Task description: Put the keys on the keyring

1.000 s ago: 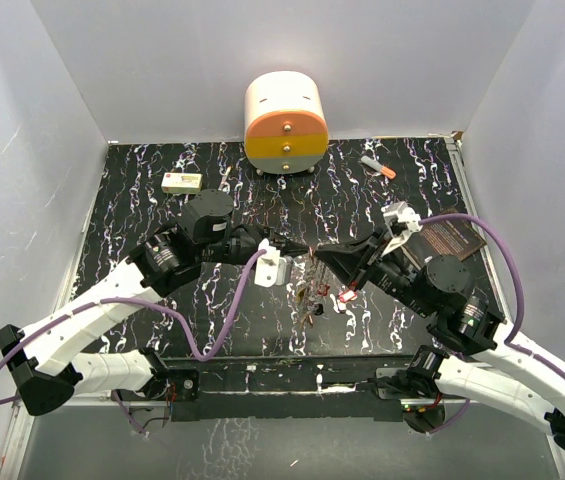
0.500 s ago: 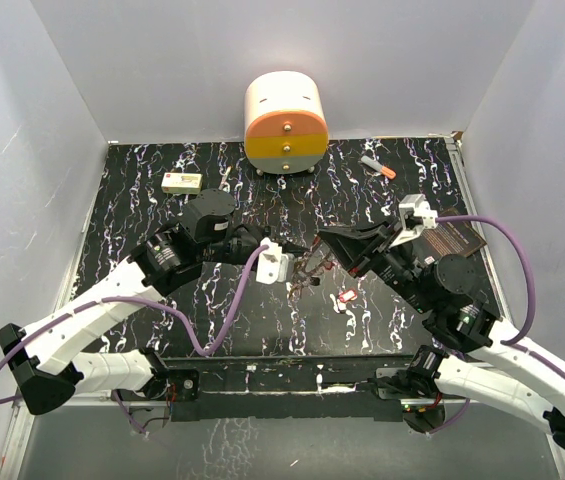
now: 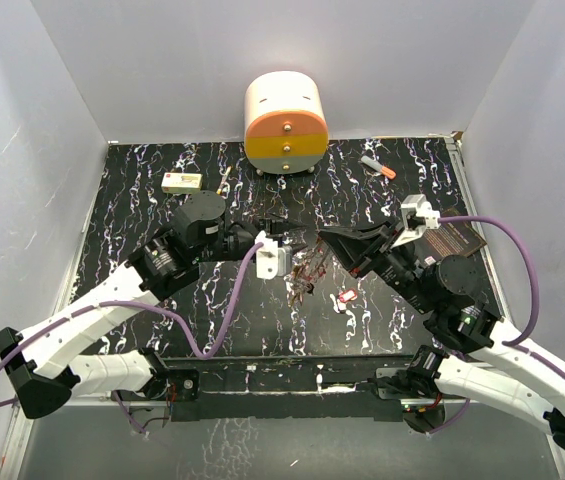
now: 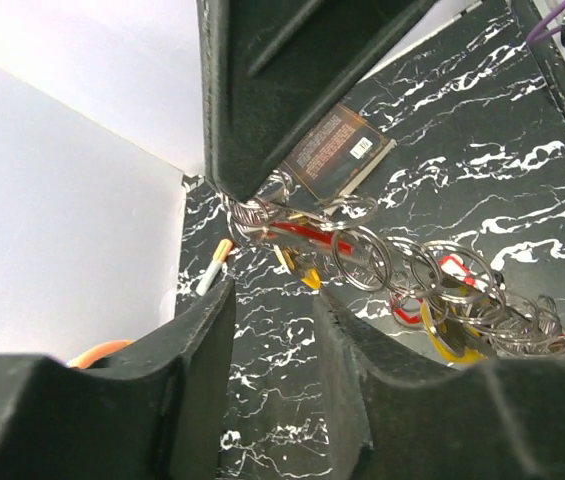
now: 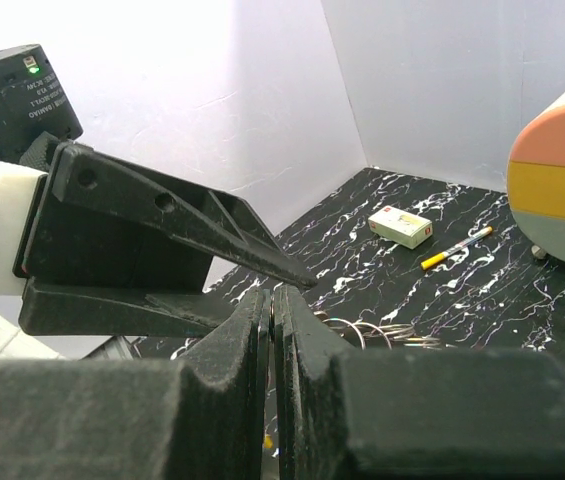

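Observation:
The keyring (image 4: 362,262) is a chain of linked silver rings, sagging over the black marbled table (image 3: 142,230). Red (image 4: 310,233) and yellow (image 4: 309,272) keys hang among its rings. My right gripper (image 3: 324,238) is shut on the ring at one end (image 5: 274,300), and the bunch (image 3: 307,268) dangles below it. My left gripper (image 3: 280,232) stands just left of the chain, open, with nothing between its fingers (image 4: 224,300). One red-headed key (image 3: 345,297) lies loose on the table under the right arm.
An orange-and-cream drum with drawers (image 3: 285,120) stands at the back centre. A white box (image 3: 181,182) and a yellow pen (image 5: 457,248) lie back left. An orange-tipped marker (image 3: 379,167) and a dark book (image 3: 454,240) lie on the right. White walls close three sides.
My left gripper has opened and drawn back slightly to the left, letting go of the chain. The right gripper lifted with the rings; the bunch now hangs from it alone.

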